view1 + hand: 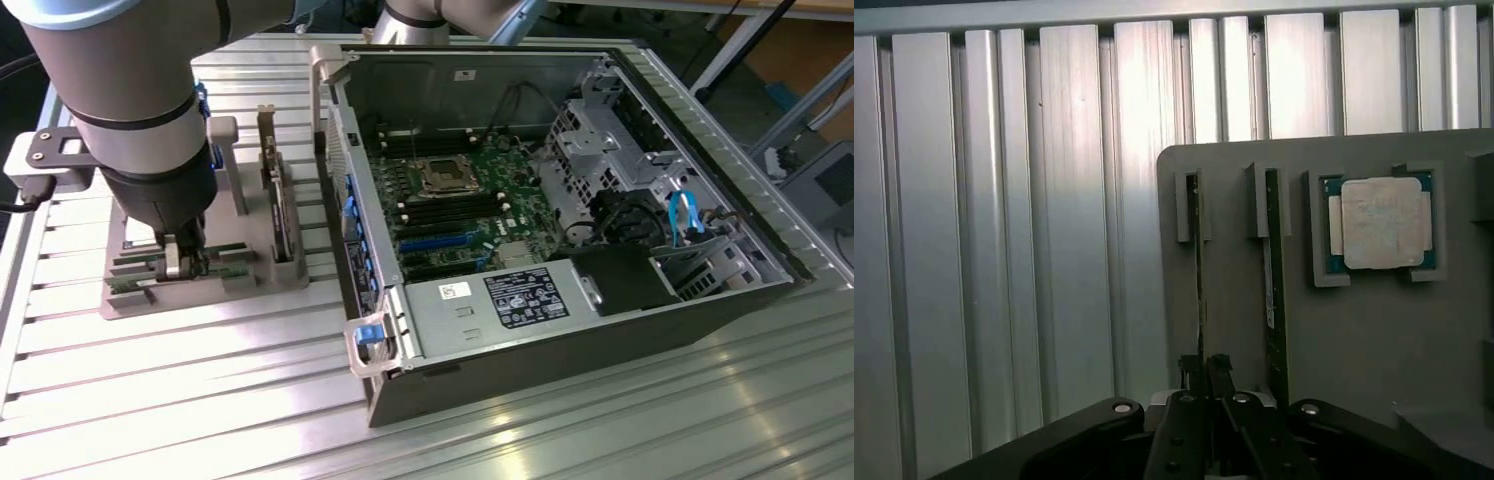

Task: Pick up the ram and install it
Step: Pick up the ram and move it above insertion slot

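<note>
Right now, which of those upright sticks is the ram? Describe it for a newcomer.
Beside the open computer case, on the exterior view's left, sits a grey holder block. Two thin boards stand on edge in its slots. The ram is the one held in the gripper, farther from the square silver processor than its neighbour.

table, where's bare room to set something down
Bare table slats run along the exterior view's lower edge, below the holder and the computer case. Crowded: the narrow gap between holder and case, and the holder, where the gripper clamps the ram.
</note>
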Controlling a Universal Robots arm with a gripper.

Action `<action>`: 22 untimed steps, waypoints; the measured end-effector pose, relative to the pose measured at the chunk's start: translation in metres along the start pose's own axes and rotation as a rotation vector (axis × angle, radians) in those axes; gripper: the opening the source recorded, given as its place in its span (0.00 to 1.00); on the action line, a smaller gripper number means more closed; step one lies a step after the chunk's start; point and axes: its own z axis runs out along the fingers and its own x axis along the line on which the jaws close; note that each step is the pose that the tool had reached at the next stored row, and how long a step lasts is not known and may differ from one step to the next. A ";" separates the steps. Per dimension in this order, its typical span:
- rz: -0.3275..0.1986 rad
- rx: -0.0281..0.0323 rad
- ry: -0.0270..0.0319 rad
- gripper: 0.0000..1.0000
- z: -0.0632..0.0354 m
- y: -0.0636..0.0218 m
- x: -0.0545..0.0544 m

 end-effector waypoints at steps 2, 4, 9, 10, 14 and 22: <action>0.005 -0.0002 -0.0002 0.13 -0.0020 0.0000 0.000; 0.011 -0.0003 -0.0005 0.13 -0.0040 -0.0001 0.000; 0.011 -0.0002 0.0017 0.13 -0.0067 0.0000 0.000; 0.011 -0.0002 0.0017 0.13 -0.0067 0.0000 0.000; 0.011 -0.0001 0.0016 0.13 -0.0067 0.0000 0.000; 0.017 -0.0008 -0.0080 0.13 -0.0067 0.0000 0.000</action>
